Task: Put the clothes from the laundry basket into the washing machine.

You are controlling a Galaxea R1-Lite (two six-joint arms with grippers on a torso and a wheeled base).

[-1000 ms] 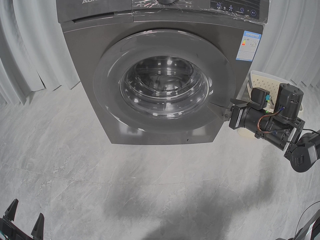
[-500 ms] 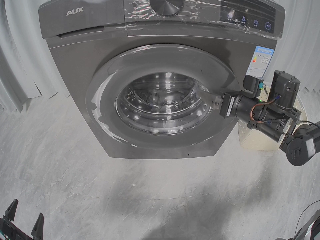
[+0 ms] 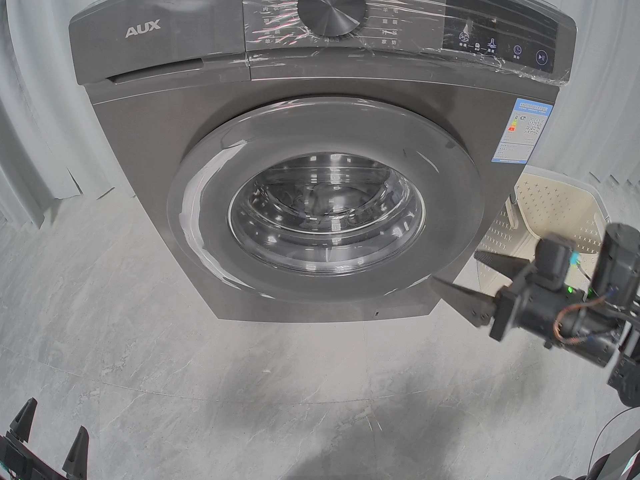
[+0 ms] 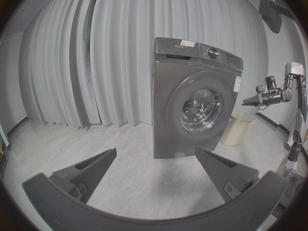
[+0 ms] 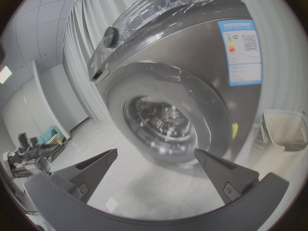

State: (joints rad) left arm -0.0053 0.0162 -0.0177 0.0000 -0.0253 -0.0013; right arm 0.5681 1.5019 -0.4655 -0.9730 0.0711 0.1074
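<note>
The grey washing machine (image 3: 320,101) stands ahead with its round glass door (image 3: 327,211) shut against the front. A cream laundry basket (image 3: 557,211) sits on the floor at the machine's right side, and its perforated inner walls show bare. My right gripper (image 3: 457,268) hangs open and holds nothing, just off the machine's lower right corner and in front of the basket. The left gripper (image 3: 55,416) is low at the near left, open and holding nothing, far from the machine. The left wrist view has the machine (image 4: 192,97), basket (image 4: 239,125) and right gripper (image 4: 244,103).
Pale curtains (image 3: 40,101) hang behind and beside the machine. Grey tiled floor (image 3: 267,381) lies open between me and the machine. The right wrist view shows the door (image 5: 160,125) close ahead and the basket (image 5: 285,129) beside it.
The head camera drew closer to the machine. My right gripper went from the door's right rim half a second ago down and back toward me. The door stayed shut.
</note>
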